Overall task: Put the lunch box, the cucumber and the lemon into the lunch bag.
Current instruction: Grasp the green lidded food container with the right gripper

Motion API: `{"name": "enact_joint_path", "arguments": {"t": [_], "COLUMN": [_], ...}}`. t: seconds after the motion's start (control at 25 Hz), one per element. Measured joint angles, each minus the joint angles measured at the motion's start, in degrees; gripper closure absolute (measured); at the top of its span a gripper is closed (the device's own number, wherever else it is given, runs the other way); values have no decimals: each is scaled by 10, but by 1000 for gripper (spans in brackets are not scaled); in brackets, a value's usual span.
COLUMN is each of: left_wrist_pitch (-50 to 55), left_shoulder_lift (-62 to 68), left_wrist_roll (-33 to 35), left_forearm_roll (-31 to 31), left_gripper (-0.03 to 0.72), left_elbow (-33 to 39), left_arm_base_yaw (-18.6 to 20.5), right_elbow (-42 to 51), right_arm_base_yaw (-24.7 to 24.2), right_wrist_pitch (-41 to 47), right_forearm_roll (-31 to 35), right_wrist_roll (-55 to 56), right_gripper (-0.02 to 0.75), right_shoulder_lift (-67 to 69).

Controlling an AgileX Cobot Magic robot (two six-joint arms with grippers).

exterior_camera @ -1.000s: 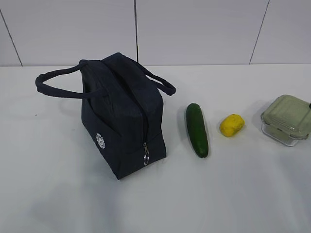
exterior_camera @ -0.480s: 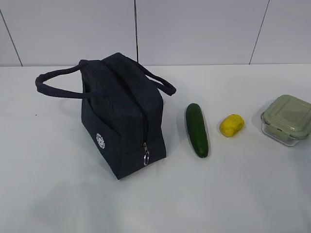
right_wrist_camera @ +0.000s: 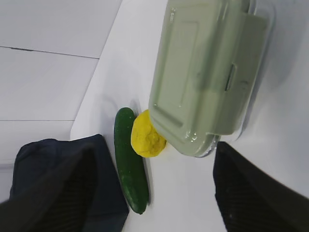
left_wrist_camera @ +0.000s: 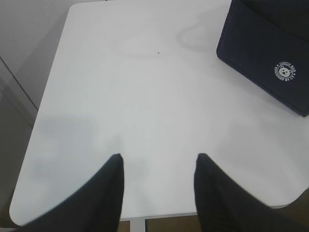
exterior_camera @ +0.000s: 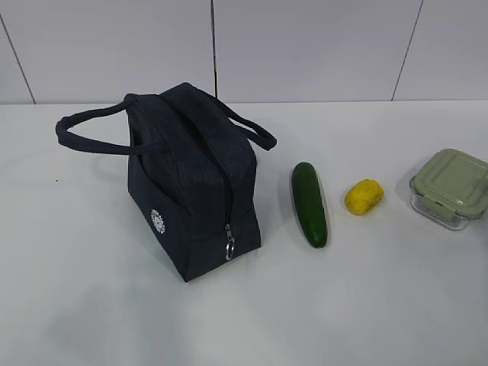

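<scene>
While exterior lacks hands, wrists show—open.

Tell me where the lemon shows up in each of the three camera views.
Exterior view: the lemon lies right of centre, between the cucumber and the lunch box.
Left wrist view: not in it.
Right wrist view: the lemon is at centre, partly behind the lunch box.
Shared landmark: the cucumber right beside it.

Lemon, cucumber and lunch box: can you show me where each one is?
lemon [exterior_camera: 364, 197], exterior view, middle of its bumpy yellow skin.
cucumber [exterior_camera: 309, 203], exterior view, middle of its dark green body.
lunch box [exterior_camera: 451, 183], exterior view, centre of its pale green lid.
</scene>
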Motion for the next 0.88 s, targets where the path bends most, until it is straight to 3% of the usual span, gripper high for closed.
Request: {"name": "enact_joint_path", "arguments": {"t": [0.32, 0.6, 0.88], "left_wrist_pitch": [0, 0, 0], "left_shoulder_lift": [0, 0, 0], "left_wrist_roll": [0, 0, 0], "left_forearm_roll": [0, 0, 0], "left_gripper": [347, 347, 347], "left_elbow": [0, 0, 0], "left_arm_base_yaw": [0, 0, 0], "right_elbow": [-17, -55, -61], "right_arm_base_yaw": [0, 0, 0], "right_wrist_pitch": [0, 0, 0], "right_forearm_roll": [29, 55, 83], "right_wrist_roll": [-26, -29, -37], "right_gripper": [173, 83, 94], "right_shoulder_lift": [28, 63, 130]}}
